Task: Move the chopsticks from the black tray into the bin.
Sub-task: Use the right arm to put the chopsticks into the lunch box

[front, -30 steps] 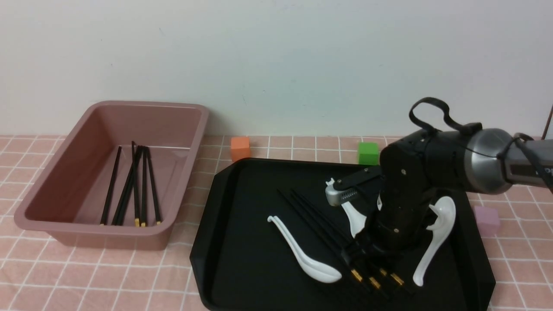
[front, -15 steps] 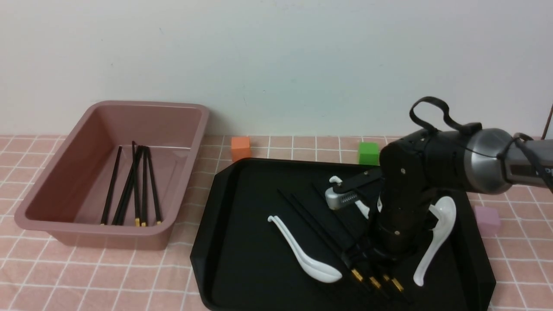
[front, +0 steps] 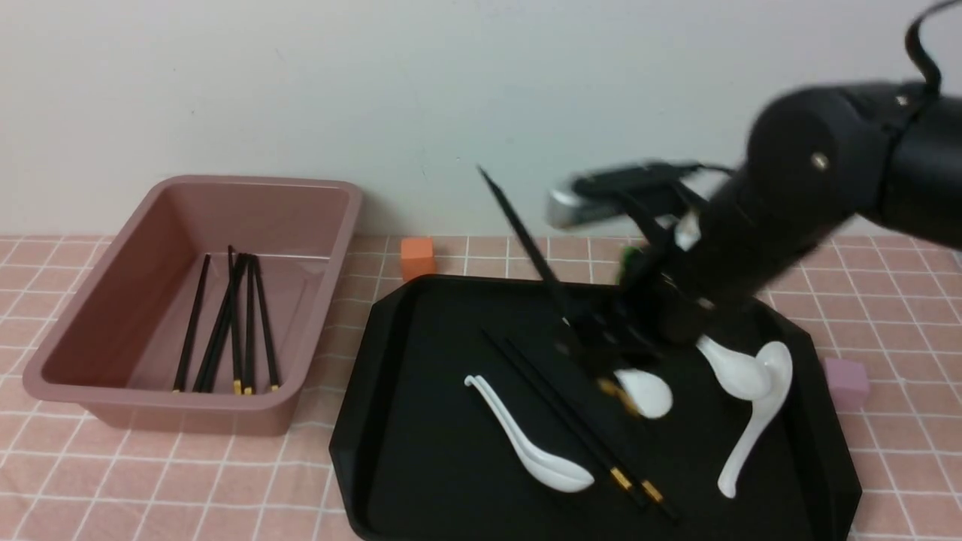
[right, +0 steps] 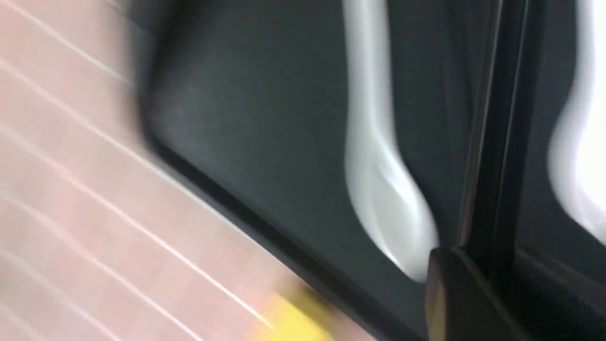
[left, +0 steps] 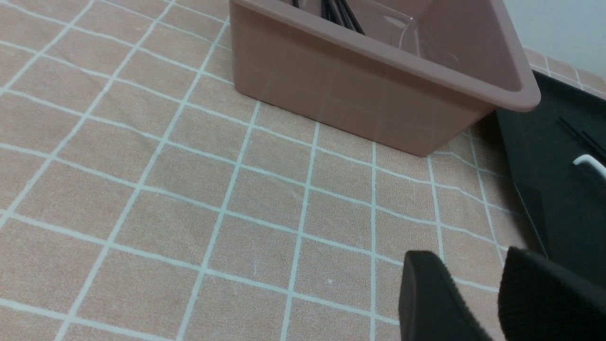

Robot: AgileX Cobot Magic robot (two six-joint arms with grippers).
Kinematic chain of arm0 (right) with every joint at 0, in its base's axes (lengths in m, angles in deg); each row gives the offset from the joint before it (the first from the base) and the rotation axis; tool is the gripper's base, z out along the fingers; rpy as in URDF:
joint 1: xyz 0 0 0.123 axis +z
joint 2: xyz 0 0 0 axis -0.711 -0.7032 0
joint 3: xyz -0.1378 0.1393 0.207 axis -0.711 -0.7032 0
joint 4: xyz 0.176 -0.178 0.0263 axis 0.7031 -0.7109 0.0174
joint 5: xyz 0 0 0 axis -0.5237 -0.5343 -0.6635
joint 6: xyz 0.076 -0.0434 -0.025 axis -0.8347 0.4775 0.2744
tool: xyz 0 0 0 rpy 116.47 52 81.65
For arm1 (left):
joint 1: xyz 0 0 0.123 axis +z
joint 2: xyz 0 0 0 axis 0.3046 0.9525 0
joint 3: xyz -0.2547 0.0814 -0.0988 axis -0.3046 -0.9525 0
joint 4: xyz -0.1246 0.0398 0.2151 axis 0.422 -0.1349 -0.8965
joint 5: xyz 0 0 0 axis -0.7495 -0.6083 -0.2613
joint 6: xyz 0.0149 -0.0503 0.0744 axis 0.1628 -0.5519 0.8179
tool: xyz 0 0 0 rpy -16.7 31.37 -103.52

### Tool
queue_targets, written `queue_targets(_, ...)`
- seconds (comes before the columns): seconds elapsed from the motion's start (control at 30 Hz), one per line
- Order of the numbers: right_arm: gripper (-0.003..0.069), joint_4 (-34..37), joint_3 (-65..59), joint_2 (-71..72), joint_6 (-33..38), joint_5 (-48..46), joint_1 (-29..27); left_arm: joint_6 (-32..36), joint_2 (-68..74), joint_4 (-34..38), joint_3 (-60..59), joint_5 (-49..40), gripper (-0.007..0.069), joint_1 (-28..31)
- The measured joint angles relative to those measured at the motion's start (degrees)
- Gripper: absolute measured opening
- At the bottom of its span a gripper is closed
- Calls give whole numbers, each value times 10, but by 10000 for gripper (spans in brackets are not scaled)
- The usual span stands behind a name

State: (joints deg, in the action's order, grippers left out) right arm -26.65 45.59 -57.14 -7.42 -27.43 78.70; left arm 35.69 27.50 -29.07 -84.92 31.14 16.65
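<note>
My right gripper (front: 601,342) is shut on two black chopsticks (front: 526,240) near their gold-banded ends and holds them tilted above the black tray (front: 421,421), thin tips up and to the left. In the blurred right wrist view the chopsticks run out from between the fingers of that gripper (right: 502,265) over the tray (right: 246,118). Two more chopsticks (front: 556,413) lie side by side on the tray. The pink-brown bin (front: 188,182) stands to the tray's left with several chopsticks (front: 233,323) in it. My left gripper (left: 473,265) is open and empty over the cloth near the bin (left: 360,94).
Several white spoons lie on the tray: one near its middle (front: 526,443), one under the held chopsticks (front: 646,391), two at the right (front: 751,421). An orange cube (front: 418,257) stands behind the tray. A pink cube (front: 848,382) stands to its right.
My right gripper has risen from the tray's front and moved back, lifting two chopsticks from the group of four. Two stay on the tray. The bin has not changed.
</note>
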Motion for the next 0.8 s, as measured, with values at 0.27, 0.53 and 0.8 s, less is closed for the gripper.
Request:
queue_targets(0.27,142,24,289,-173,13,44,110,0,0,0,0,0,239,0)
queue_targets(0.53,142,44,545,-386,13,76,122,0,0,0,0,0,239,0)
queue_targets(0.8,278,26,652,-498,13,117,121,0,0,0,0,0,239,0)
